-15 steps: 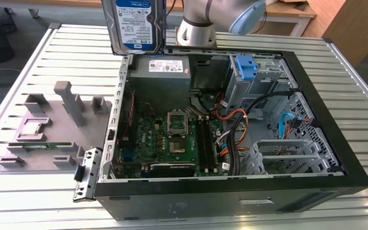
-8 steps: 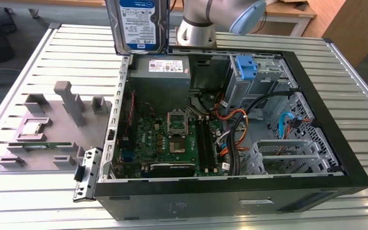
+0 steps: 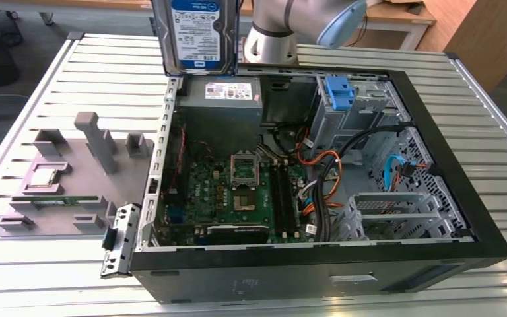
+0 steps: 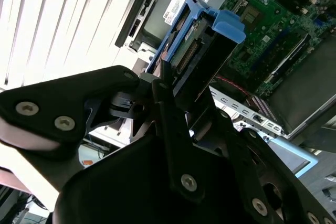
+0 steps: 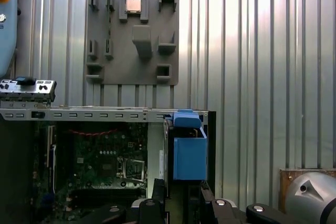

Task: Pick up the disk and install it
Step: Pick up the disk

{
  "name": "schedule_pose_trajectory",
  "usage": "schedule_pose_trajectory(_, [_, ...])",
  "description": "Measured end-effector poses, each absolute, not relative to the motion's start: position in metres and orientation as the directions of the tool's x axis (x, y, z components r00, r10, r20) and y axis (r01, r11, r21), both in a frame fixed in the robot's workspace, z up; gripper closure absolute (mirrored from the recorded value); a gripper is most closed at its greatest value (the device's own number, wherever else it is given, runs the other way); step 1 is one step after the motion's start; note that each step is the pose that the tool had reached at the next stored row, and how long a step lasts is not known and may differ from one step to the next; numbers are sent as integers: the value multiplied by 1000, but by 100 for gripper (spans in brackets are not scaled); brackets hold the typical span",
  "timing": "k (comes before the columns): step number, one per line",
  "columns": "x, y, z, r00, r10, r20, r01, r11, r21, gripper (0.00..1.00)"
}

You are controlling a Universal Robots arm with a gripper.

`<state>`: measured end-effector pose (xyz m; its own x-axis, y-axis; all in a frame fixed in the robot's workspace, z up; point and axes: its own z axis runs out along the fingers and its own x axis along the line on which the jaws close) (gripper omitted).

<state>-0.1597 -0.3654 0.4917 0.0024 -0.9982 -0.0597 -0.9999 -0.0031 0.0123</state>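
There's the disk [image 3: 196, 33], up in the air and clear of everything. It stands on end with its long axis upright and its white-and-blue label [image 3: 202, 26] facing the room. There is print on the label, but I'll leave it unread.

The gripper [image 5: 181, 196] has the disk clamped, black fingers [image 5: 157, 198] closed on either side of its blue carrier rails. So the disk hangs straight out from the tool, not off to one side of it. In the second wrist view its connector end [image 4: 189, 56] and blue tab point up toward the gripper, away from the machine.

Below is the open computer case [image 3: 324, 264]. The disk hovers over its far edge, just above the power supply [image 3: 222, 99], which carries a sticker of its own. The drive cage [image 3: 364, 109], with a bare blue bracket [image 3: 335, 89] in it, lies toward the exterior view's right of the disk, past the arm [image 3: 280, 26]. The motherboard [image 3: 236, 191] sits lower in the case.

Out on the slatted table [image 3: 103, 66], well apart, is the grey tray [image 3: 77, 172] with the CPU chip [image 3: 42, 177].
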Motion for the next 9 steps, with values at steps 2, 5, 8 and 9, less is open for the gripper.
schedule_pose_trajectory(2, [-158,-365,492,2,-998,-60,-1000,-3,12,65])
schedule_pose_trajectory(5, [-155,-365,492,2,-998,-60,-1000,-3,12,65])
schedule_pose_trajectory(8, [-152,-365,492,2,-998,-60,-1000,-3,12,65])
schedule_pose_trajectory(9, [-151,-365,492,2,-998,-60,-1000,-3,12,65])
